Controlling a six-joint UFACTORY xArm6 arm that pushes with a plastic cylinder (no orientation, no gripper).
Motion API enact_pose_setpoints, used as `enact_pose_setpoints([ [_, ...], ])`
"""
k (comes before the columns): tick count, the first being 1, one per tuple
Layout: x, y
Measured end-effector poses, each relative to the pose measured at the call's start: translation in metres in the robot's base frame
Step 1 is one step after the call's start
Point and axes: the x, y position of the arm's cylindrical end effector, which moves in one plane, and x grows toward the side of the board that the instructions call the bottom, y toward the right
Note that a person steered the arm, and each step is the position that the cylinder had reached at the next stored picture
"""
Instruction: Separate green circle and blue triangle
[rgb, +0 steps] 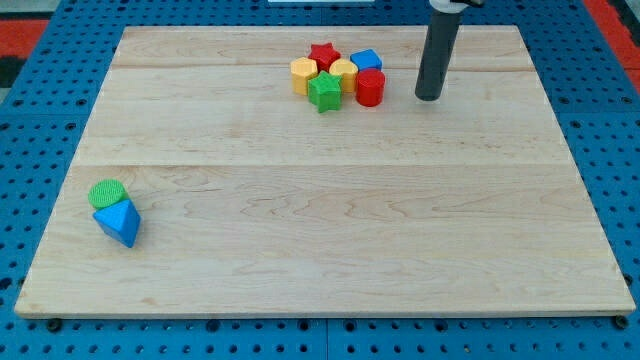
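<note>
The green circle (107, 193) lies near the view's bottom left of the wooden board, touching the blue triangle (119, 223), which sits just below and to its right. My tip (428, 97) rests on the board near the view's top right, far from both blocks. It stands just right of a cluster of other blocks.
A tight cluster sits near the view's top centre: a red star (323, 54), a blue block (366, 61), a yellow hexagon (304, 75), a yellow block (344, 72), a green star (324, 91) and a red cylinder (370, 87). A blue pegboard (40, 150) surrounds the wooden board.
</note>
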Motion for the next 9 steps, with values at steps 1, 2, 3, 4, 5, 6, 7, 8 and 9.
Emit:
enact_pose_setpoints([
  [1,0.006,-0.009],
  [2,0.023,-0.070],
  [3,0.040,-0.136],
  [4,0.061,-0.178],
  [5,0.060,-0.224],
  [6,0.059,-0.278],
  [7,0.077,-0.369],
  [8,0.131,-0.403],
  [9,0.171,-0.403],
])
